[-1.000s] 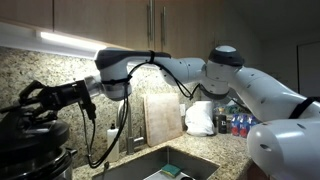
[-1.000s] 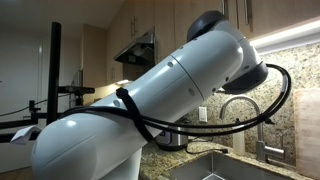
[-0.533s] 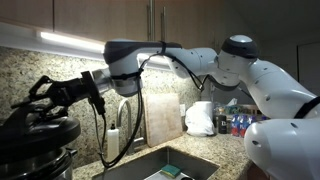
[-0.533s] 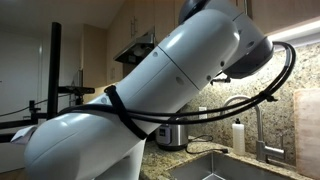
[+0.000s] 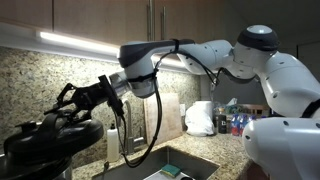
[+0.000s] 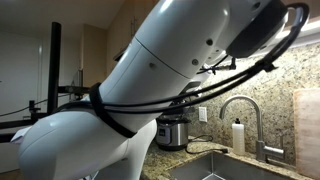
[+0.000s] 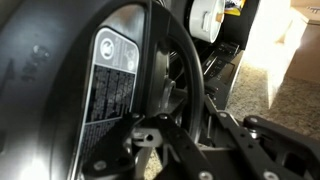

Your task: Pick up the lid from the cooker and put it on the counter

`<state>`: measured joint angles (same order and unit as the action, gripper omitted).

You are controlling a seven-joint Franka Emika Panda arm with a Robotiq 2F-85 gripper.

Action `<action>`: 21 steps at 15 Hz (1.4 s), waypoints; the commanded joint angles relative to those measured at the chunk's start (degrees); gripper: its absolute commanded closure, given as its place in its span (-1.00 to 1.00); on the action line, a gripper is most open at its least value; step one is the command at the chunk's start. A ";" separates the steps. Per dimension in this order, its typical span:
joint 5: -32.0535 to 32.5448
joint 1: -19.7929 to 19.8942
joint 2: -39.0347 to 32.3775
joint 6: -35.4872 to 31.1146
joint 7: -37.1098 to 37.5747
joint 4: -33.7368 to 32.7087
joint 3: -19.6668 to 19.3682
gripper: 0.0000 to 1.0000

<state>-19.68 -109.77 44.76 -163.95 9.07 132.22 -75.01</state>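
My gripper (image 5: 78,106) is shut on the top handle of the black domed lid (image 5: 45,140) and holds it tilted in the air at the far left, in front of the granite backsplash. In the wrist view the fingers (image 7: 185,140) close round a black curved bar of the lid (image 7: 110,70), whose grey face carries a label. The cooker (image 6: 172,133), with a steel wall and dark rim, stands on the counter (image 6: 196,150) behind my arm. It shows under the lid in an exterior view. Speckled counter (image 7: 292,112) shows to the right in the wrist view.
A steel sink (image 5: 165,168) lies right of the lid, with a faucet (image 6: 240,103) and a soap bottle (image 6: 237,136). A cutting board (image 5: 165,118) leans on the backsplash; a white bag (image 5: 200,118) and bottles (image 5: 238,123) stand beyond. A black cable (image 5: 140,150) hangs from the arm.
My gripper has moved to the right with the lid in it. The lid has come off the steel cooker body and now hangs tilted.
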 commanded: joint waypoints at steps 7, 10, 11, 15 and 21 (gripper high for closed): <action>-11.76 25.63 -15.83 1.90 11.34 3.98 22.92 0.83; -15.95 35.21 -15.34 -2.30 9.91 8.60 32.10 0.83; -17.31 38.60 -14.80 -3.43 9.69 10.25 35.37 0.83; -13.58 43.37 -11.72 -11.48 14.79 16.12 40.84 0.83; -14.20 57.35 -10.26 -18.07 22.75 23.80 54.63 0.83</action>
<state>-33.69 -59.46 30.95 -179.38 27.19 152.52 -27.48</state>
